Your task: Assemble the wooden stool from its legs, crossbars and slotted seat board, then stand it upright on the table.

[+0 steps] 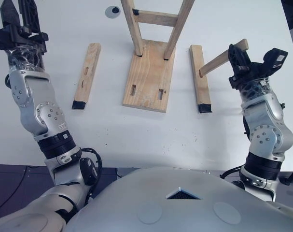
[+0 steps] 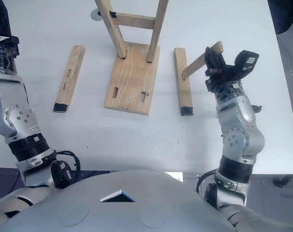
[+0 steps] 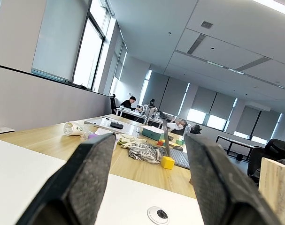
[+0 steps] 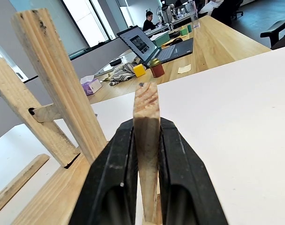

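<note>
The slotted seat board lies flat mid-table. Two legs joined by a crossbar stand in its far slots. A loose leg lies left of the board, another loose leg right of it. My right gripper is shut on a short crossbar, held tilted with its lower end in the right loose leg's slot; the right wrist view shows the bar clamped between the fingers. My left gripper hangs open at the table's far left, fingers apart with nothing between them.
A round grey cable grommet sits in the tabletop behind the standing legs. White table has free room in front of the board. The table's near edge runs just ahead of my torso.
</note>
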`<act>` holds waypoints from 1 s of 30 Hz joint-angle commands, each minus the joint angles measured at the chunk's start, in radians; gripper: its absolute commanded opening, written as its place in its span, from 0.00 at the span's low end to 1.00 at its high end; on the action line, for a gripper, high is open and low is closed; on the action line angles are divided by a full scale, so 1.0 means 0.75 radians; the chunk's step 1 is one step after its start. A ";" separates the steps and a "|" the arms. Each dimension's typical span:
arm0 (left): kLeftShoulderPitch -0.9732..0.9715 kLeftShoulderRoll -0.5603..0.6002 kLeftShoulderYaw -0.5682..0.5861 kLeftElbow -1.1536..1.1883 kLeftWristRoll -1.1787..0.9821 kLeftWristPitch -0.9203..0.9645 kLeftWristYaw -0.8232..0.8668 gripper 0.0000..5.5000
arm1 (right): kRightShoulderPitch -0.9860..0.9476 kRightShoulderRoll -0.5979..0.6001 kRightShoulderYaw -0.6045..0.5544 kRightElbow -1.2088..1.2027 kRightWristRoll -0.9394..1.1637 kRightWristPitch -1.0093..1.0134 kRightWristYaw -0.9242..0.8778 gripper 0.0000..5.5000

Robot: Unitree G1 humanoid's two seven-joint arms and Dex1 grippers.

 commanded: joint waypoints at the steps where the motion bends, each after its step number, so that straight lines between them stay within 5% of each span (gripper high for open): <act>1: 0.009 -0.006 -0.011 0.014 0.010 0.004 0.013 0.48 | -0.015 0.007 0.005 0.030 -0.049 -0.011 -0.030 0.07; 18: 0.022 0.003 -0.037 0.031 0.024 0.029 0.028 0.48 | 0.076 -0.064 0.215 0.114 -0.425 -0.158 0.006 0.07; 30: 0.025 0.002 -0.038 0.034 0.013 0.063 0.027 0.48 | 0.082 -0.145 0.269 0.212 -0.541 0.008 -0.007 0.07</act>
